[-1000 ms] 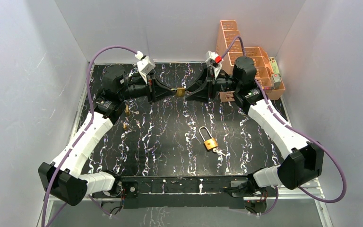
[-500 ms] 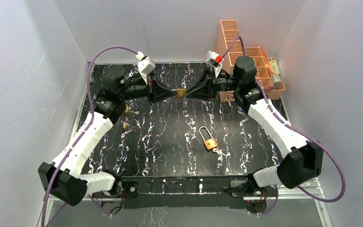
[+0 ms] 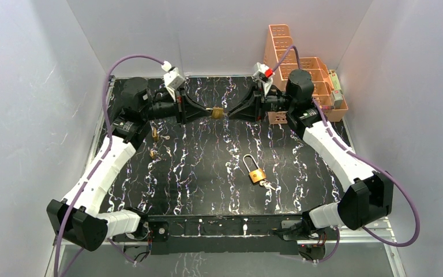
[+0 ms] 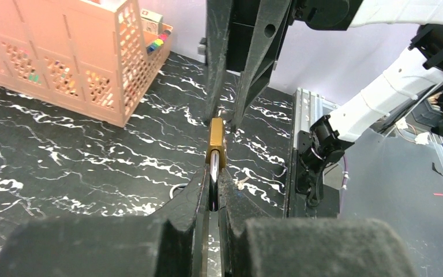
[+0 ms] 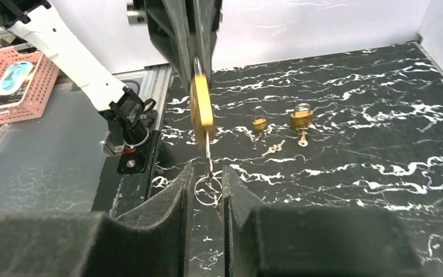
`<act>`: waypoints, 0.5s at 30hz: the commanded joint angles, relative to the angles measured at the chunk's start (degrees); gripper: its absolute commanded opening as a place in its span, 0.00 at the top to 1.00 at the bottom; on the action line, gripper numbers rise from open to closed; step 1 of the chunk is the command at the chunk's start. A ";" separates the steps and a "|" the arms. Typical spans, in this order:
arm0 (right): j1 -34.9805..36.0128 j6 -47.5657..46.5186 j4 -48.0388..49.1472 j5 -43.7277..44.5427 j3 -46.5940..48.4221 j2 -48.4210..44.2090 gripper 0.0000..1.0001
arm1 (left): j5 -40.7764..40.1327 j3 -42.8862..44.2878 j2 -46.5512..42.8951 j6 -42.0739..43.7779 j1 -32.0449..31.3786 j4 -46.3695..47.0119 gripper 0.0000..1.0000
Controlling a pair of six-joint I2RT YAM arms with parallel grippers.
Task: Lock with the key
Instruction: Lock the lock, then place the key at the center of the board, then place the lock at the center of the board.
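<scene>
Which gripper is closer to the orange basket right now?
Right. The right gripper, its fingers loosely around the key, sits just left of the orange basket; the left gripper, holding the brass padlock, is farther left, beyond the right one.

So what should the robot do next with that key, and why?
Probably a gentle twist of the right wrist to turn the key. The left gripper holds the padlock by its shackle in the air, and the key between the right gripper's fingers looks already pushed into it, so turning seems next.
</scene>
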 commanded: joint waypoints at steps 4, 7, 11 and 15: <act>-9.64 9.42 14.38 -0.55 -9.66 -6.77 1.00 | 5.55 3.83 -3.38 -0.63 9.70 0.92 1.00; -10.10 10.06 14.75 4.96 -11.30 -6.87 1.00 | -0.51 5.54 -2.83 3.73 10.80 -7.03 1.00; -3.07 2.93 6.85 20.52 -8.49 -3.92 1.00 | -21.76 11.03 1.86 11.79 10.81 -20.63 1.00; 9.38 -3.76 0.78 42.03 -0.62 3.98 1.00 | -51.15 19.46 12.29 13.83 10.81 -32.36 1.00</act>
